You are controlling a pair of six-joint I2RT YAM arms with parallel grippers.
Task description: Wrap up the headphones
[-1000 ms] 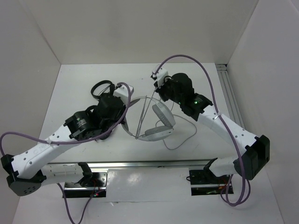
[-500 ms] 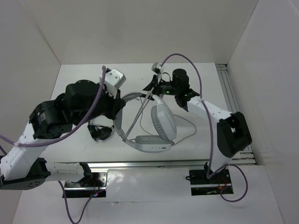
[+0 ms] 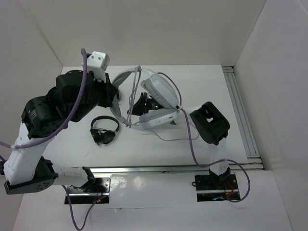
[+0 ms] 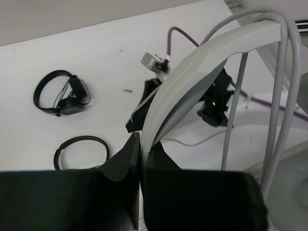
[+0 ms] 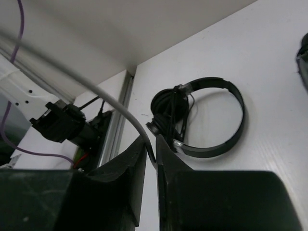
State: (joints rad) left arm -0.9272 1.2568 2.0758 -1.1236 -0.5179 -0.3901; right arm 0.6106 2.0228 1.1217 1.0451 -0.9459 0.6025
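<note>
The light-grey headphones (image 3: pixel 156 98) hang above the table, with my left gripper (image 4: pixel 143 150) shut on their wide headband (image 4: pixel 207 62). In the top view the left gripper (image 3: pixel 117 94) is at the band's left end. Thin grey cable (image 4: pixel 231 125) runs in strands across the band, and more of it trails on the table (image 3: pixel 168 138). My right gripper (image 3: pixel 141 102) sits under the headphones, its fingers showing through the band's loop. In the right wrist view the right gripper (image 5: pixel 155 150) has its jaws slightly apart, and the cable (image 5: pixel 126 115) passes between them.
One small black headphone set (image 3: pixel 105 130) lies on the table in front of the left arm. The left wrist view shows two of them (image 4: pixel 62 94) (image 4: pixel 80 150). A metal rail (image 3: pixel 240 110) runs along the right wall. White walls close in the back and both sides.
The left arm has lifted the headphones up, back and to the left. The right arm has swung left underneath them, and its jaws have parted a little around the cable.
</note>
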